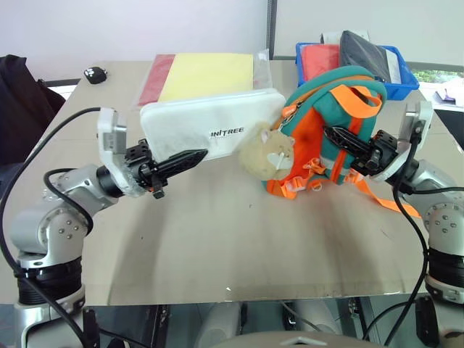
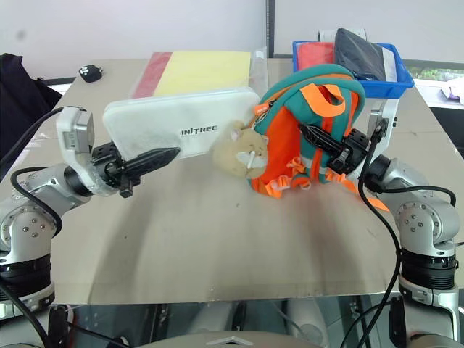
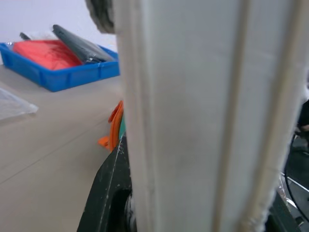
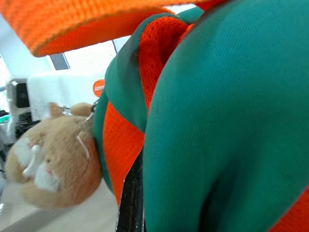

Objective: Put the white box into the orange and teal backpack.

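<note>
Lettering on the white box

The one readable text is a short dark word printed on the face of the white box (image 2: 181, 125), reading "INITREE" in small capitals, with the first letter partly unclear. It sits low on that face, toward the box's 5 o'clock corner, near the beige plush charm (image 2: 238, 151). In the left eye view the same word shows as "IN TREE"-like letters, not cut by the charm. No other text, number or sign is legible.
</note>
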